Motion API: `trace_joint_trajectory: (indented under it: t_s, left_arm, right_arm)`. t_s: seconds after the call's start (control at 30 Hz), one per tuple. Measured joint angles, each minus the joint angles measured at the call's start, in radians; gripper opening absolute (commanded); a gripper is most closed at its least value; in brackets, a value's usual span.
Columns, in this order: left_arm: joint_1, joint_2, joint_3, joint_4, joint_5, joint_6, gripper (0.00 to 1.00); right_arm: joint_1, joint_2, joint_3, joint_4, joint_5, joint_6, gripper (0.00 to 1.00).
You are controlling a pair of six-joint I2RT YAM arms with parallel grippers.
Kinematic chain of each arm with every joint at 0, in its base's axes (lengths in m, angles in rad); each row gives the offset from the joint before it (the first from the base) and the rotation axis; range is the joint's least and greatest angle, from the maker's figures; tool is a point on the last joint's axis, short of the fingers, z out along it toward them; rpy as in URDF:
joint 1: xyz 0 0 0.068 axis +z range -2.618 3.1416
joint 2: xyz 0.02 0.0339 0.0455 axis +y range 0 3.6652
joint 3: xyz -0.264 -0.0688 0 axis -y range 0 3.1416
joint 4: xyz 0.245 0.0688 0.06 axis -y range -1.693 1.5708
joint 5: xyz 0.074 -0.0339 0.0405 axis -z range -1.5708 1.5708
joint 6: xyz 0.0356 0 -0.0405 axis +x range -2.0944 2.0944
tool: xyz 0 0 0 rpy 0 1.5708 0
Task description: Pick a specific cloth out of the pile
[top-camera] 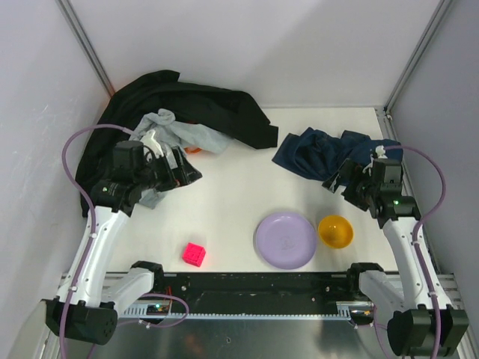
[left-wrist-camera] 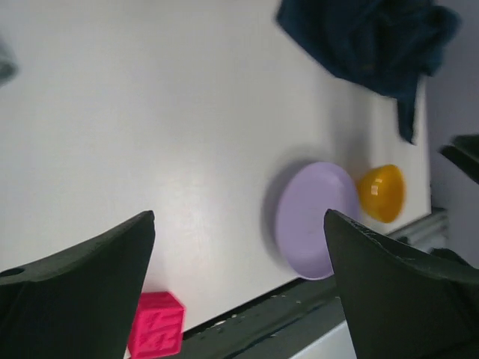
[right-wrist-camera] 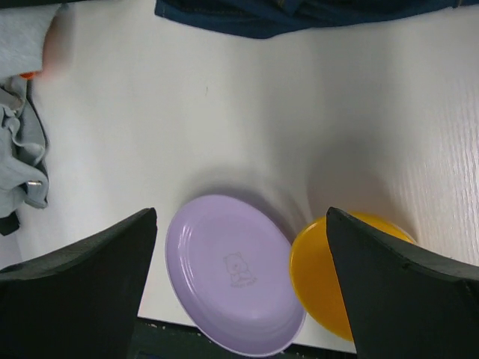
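The navy cloth [top-camera: 329, 152] lies crumpled on the white table at the right, apart from the pile. It also shows in the left wrist view [left-wrist-camera: 367, 41] and at the top edge of the right wrist view [right-wrist-camera: 299, 15]. The pile [top-camera: 187, 105] sits at the back left: a big black garment with a light grey cloth [top-camera: 183, 134] and a bit of orange. My left gripper [top-camera: 185, 172] is open and empty at the pile's near edge [left-wrist-camera: 239, 221]. My right gripper [top-camera: 338, 182] is open and empty just in front of the navy cloth [right-wrist-camera: 241, 217].
A purple plate [top-camera: 284, 239] and an orange bowl [top-camera: 335, 231] sit side by side at the front right. A pink cube [top-camera: 195, 254] lies at the front left near the table edge. White walls close in the table on the left, back and right.
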Motion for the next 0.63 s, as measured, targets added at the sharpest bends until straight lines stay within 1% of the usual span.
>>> trace_joint_trajectory:
  t_s: [0.2,0.33,0.53,0.63]
  left_arm:
    - [-0.004,-0.025,-0.037,-0.109,-0.220,0.056,1.00]
    - [-0.005,-0.072,-0.055,-0.158,-0.343,0.065,1.00]
    - [-0.005,-0.171,-0.085,-0.187,-0.415,0.064,1.00]
    - [-0.005,-0.212,-0.089,-0.193,-0.418,0.064,1.00]
  right_arm:
    - [0.075,-0.104,-0.036,-0.071,0.060,0.005,0.99]
    - [0.105,-0.214,-0.056,-0.122,0.092,0.015,0.99]
    - [0.113,-0.415,-0.058,-0.167,0.126,0.042,0.99]
    - [0.113,-0.469,-0.059,-0.171,0.135,0.052,0.99]
